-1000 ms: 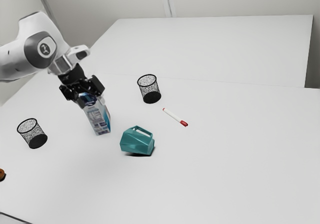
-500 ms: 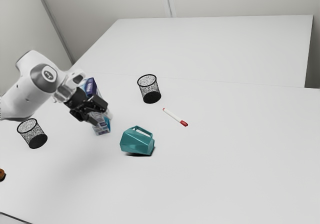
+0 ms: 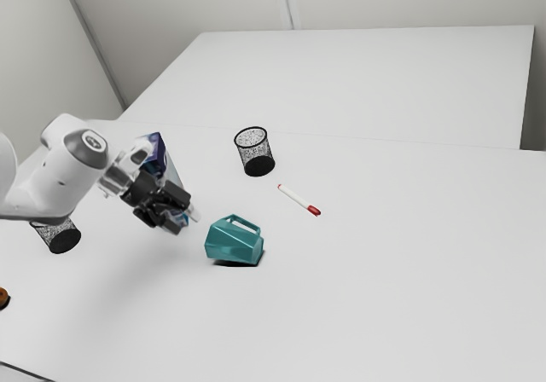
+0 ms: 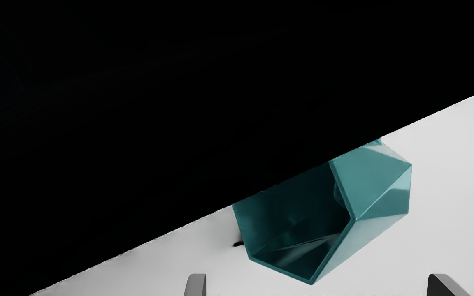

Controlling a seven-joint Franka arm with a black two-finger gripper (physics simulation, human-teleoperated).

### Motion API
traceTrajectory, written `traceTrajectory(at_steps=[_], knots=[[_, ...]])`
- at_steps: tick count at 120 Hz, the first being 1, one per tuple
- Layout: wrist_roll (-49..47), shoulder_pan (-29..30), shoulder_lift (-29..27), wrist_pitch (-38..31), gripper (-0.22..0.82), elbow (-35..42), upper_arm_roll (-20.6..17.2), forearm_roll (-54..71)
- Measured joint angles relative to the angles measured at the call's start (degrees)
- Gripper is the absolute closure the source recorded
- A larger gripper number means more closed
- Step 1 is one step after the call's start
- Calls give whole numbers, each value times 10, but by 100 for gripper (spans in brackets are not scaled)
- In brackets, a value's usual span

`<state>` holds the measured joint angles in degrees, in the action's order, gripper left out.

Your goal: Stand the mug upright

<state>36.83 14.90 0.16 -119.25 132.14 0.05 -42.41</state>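
**One toppled mug before our wide-open, empty gripper**

Around our gripper (image 3: 187,221) we count one table (image 3: 384,305), below it; one carton (image 3: 156,149), close behind it; one teal mug (image 3: 234,244), just ahead of its fingertips; two mesh cups, one (image 3: 63,239) back beside our arm (image 3: 64,173), one (image 3: 258,165) beyond the gripper toward the exterior view's right; and one red-capped marker (image 3: 299,199), farther out than the mug. The mug lies on its side, its mouth facing our gripper, handle uppermost, its long axis running away from us. Our fingers stand wide apart, holding nothing.
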Motion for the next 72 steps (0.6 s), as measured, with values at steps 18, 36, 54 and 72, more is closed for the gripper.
traceTrajectory(at_steps=[18, 36, 54, 72], knots=[[25, 10, 15, 10, 2, 0, -2, -36], [57, 3, 27, 19, 2, 0, -3, -80], [92, -15, 41, 27, 2, 0, -5, -120], [127, -16, 59, 36, 2, 1, -6, -159]])
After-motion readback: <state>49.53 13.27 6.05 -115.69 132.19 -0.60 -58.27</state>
